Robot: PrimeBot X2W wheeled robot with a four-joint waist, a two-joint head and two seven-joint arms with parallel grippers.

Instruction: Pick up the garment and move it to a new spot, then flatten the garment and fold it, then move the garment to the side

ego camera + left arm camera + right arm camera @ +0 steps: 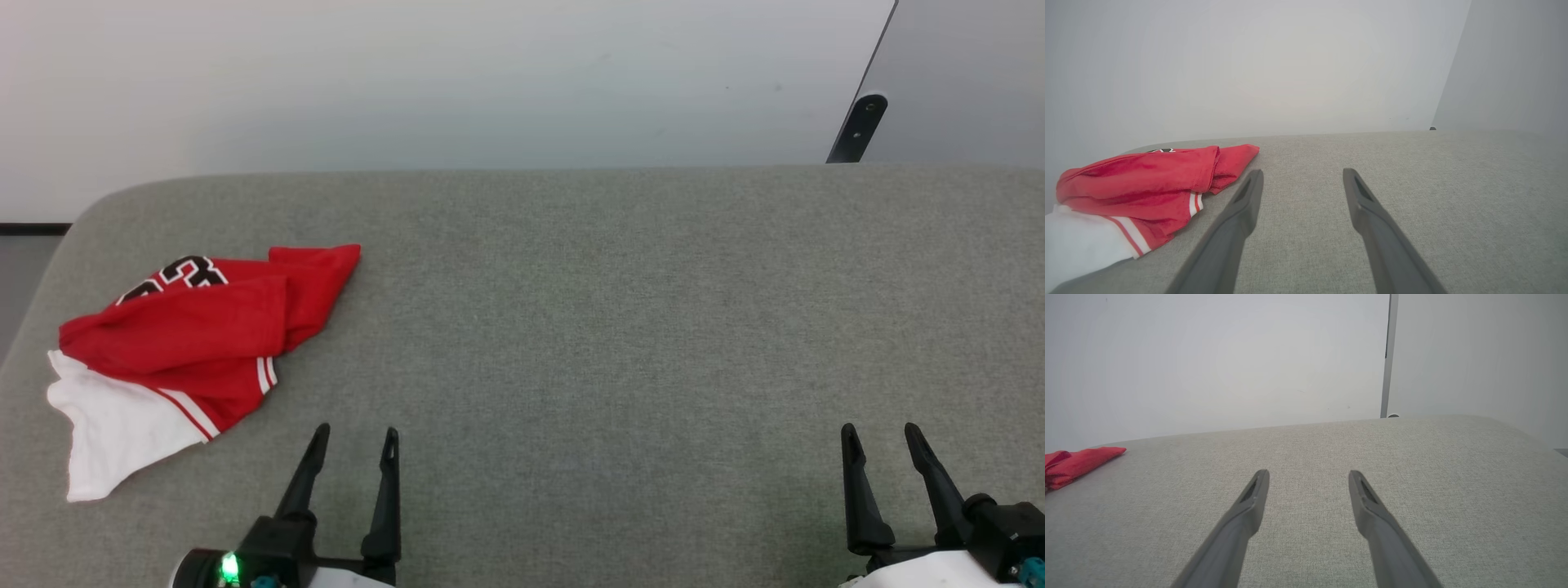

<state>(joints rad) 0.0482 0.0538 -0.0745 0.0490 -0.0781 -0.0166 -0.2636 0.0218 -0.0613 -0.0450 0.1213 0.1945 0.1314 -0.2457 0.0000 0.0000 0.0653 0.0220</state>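
The garment (192, 335) lies crumpled at the left end of the grey fabric surface (612, 327): red cloth, a white sleeve at its near left, striped trim, part of a black-and-white print at the back. My left gripper (356, 434) stands open near the front edge, just right of the garment and apart from it. In the left wrist view the garment (1143, 183) lies left of the open left gripper (1302, 173). My right gripper (882, 431) is open at the lower right, nothing between its fingers. The right wrist view shows a corner of the garment (1077, 465) far left of the right gripper (1308, 474).
A pale wall (449, 82) runs behind the grey surface. A dark bracket (857, 129) and a grey panel (963, 73) stand at the back right. The surface's rounded left corner (90, 212) drops off beside the garment.
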